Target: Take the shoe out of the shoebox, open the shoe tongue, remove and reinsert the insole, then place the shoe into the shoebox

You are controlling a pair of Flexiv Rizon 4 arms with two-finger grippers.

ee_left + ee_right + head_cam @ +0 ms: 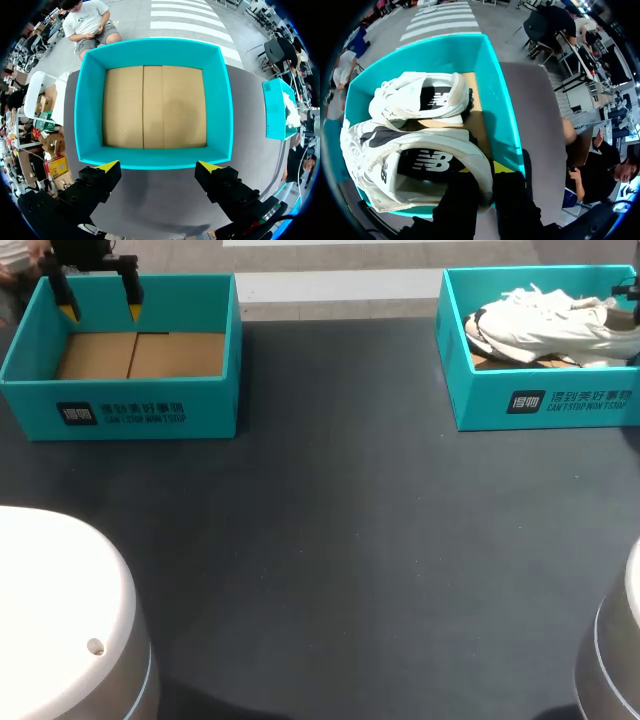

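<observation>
Two white sneakers lie in the teal shoebox point(540, 400) at the table's far right. In the right wrist view the nearer shoe point(410, 165) stands upright under my right gripper point(486, 175), which is shut on its heel rim, one finger inside the collar and one outside. The second shoe point(420, 95) lies beyond it in the same shoebox point(495, 100). In the head view the shoes point(550, 325) show, and only a dark bit of the right gripper point(630, 290) at the edge. My left gripper point(100, 312) point(159, 166) hangs open over the other box, holding nothing.
A second teal box point(130, 410) point(225, 100) at the far left holds only its bare cardboard floor. The dark grey table point(350, 540) stretches between the two boxes. The white arm bases point(60, 610) stand at the near corners.
</observation>
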